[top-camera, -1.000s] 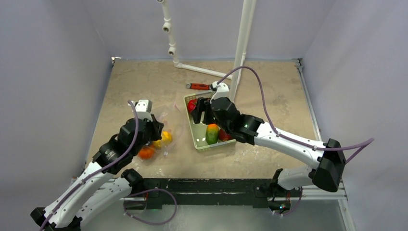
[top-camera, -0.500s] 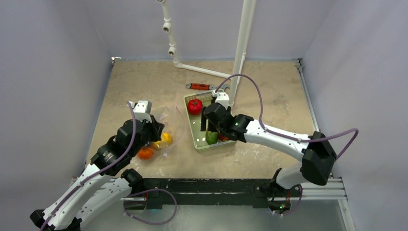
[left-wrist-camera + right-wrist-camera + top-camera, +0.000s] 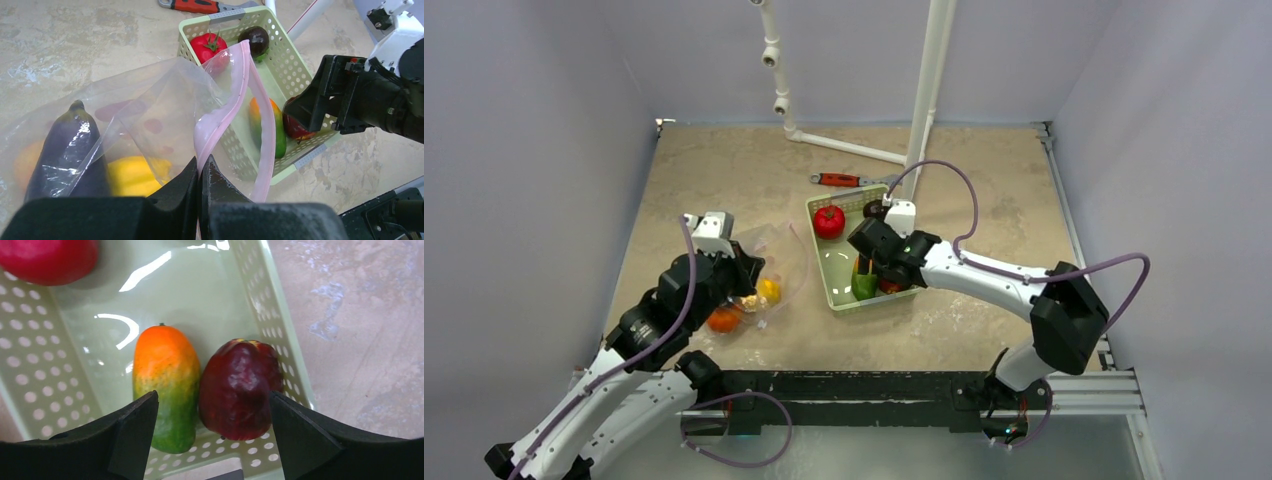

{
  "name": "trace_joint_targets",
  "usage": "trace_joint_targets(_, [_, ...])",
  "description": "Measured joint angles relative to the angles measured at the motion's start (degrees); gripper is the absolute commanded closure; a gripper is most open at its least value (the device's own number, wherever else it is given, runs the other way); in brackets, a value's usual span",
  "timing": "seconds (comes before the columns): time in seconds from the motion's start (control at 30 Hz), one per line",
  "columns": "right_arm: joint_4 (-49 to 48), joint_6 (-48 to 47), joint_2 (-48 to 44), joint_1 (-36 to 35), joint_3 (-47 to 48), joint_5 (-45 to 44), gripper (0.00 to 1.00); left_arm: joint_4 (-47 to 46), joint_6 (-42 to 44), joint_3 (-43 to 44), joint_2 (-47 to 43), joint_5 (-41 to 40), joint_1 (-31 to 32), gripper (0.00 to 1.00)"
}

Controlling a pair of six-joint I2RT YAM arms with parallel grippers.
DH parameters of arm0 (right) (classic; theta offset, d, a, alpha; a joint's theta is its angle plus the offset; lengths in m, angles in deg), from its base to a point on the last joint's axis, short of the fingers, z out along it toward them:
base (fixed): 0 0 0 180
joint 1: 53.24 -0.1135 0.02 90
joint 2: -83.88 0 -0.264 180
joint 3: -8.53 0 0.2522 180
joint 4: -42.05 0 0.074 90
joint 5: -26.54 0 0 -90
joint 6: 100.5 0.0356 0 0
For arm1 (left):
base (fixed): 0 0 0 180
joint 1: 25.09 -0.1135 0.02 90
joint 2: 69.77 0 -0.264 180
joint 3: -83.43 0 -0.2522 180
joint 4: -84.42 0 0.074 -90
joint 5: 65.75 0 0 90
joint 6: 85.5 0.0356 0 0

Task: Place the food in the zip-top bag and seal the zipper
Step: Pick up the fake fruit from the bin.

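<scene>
Right gripper (image 3: 212, 402) hangs low over the near end of the basket (image 3: 30, 390). Its jaws are spread wide and grip nothing. On its wrist camera I see one finger outside the mango (image 3: 165, 385) and the other outside the dark red fruit (image 3: 240, 390). Those two pieces lie side by side on the basket floor, touching, close to the near wall. I cannot tell whether either finger touches the fruit.

Left gripper (image 3: 200, 175) is closed tight, pinching the pink strip (image 3: 235, 95) at the mouth of the bag (image 3: 150, 100). The pinched side of the strip is lifted. The strip's other side loops away from it, so the mouth gapes and is unsealed, and it faces the basket.

The bag lies on the table (image 3: 724, 170), left of the basket and under the left arm. I count three pieces inside it: an eggplant (image 3: 65, 145), a yellow piece (image 3: 132, 175) beside it, and an orange piece (image 3: 22, 160), which shows only dimly through the plastic behind the eggplant. I cannot tell whether the bag's edge touches the basket wall.

Besides the two near pieces, the basket holds a tomato (image 3: 208, 46) at the far end, with a dark purple round piece (image 3: 256, 40) in the far corner next to it. A wrench (image 3: 195, 5) lies on the table just beyond the basket.
</scene>
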Motion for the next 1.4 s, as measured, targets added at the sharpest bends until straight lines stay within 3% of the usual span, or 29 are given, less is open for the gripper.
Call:
trace_joint_targets(0.33, [5.9, 5.7, 4.0, 0.1, 0.9, -2.3, 0.12, 0.0, 0.0, 0.0, -2.1, 0.2, 1.1, 1.0])
trace_joint_targets(0.6, [4.8, 6.1, 6.7, 0.8, 0.3, -1.9, 0.17, 0.0, 0.0, 0.0, -3.5, 0.2, 2.1, 1.0])
trace_joint_targets(0.67, [3.4, 5.7, 6.7, 1.0, -0.4, -1.6, 0.21, 0.0, 0.0, 0.0, -3.6, 0.1, 2.4, 1.0])
trace_joint_targets(0.97, [0.0, 4.4, 6.6, 1.5, -1.0, -1.1, 0.62, 0.0, 0.0, 0.0, -3.6, -0.7, 3.1, 1.0])
trace_joint_targets(1.4, [-0.4, 1.6, -1.8, 1.5, 2.1, -0.3, 0.74, 0.0, 0.0, 0.0, -1.7, -1.4, 3.1, 1.0])
